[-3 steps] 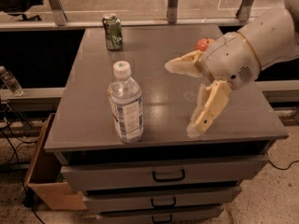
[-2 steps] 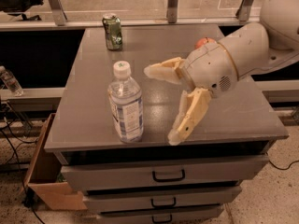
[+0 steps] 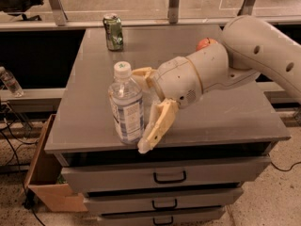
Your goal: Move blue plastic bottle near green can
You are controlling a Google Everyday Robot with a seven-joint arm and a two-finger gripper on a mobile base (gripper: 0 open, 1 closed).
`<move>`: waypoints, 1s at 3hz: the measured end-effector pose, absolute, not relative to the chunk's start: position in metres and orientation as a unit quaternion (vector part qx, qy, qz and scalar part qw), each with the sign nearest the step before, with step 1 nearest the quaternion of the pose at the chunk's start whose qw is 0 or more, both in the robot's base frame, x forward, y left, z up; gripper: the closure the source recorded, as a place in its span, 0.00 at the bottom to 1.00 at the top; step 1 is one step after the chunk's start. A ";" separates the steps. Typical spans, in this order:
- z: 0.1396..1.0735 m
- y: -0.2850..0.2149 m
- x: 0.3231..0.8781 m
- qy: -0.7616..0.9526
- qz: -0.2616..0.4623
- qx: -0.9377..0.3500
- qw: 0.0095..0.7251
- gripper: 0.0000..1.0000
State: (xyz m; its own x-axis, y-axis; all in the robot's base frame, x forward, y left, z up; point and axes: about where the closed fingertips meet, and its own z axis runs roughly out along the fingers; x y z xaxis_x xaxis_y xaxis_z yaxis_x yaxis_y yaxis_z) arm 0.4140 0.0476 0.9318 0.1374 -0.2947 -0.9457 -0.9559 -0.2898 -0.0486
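The blue plastic bottle (image 3: 126, 106), clear with a white cap and a blue-and-white label, stands upright near the front left of the grey table (image 3: 221, 112). The green can (image 3: 113, 32) stands upright at the table's far left edge, well behind the bottle. My gripper (image 3: 139, 109) is open, right up against the bottle's right side. One finger reaches behind the bottle and the other (image 3: 156, 126) passes in front of it. The jaws are not closed on the bottle.
A red-orange apple (image 3: 205, 43) shows partly behind my arm at the back right. A small plain clear bottle (image 3: 9, 81) sits off the table at the left. A cardboard box (image 3: 44, 185) stands on the floor at the lower left. Drawers (image 3: 169, 177) are below the tabletop.
My gripper has moved left across the table from the right side to the bottle, staying open. The bottle and the can have not moved.
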 end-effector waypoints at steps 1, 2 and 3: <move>0.918 0.064 0.424 0.458 0.471 -0.656 0.373 0.00; 0.909 0.072 0.430 0.449 0.479 -0.652 0.378 0.00; 0.902 0.074 0.441 0.454 0.483 -0.642 0.384 0.11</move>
State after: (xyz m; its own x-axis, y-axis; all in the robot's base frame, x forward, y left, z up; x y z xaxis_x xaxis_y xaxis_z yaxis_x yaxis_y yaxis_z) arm 0.4412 0.0737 0.9022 0.1200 -0.2116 -0.9700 -0.9549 -0.2919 -0.0545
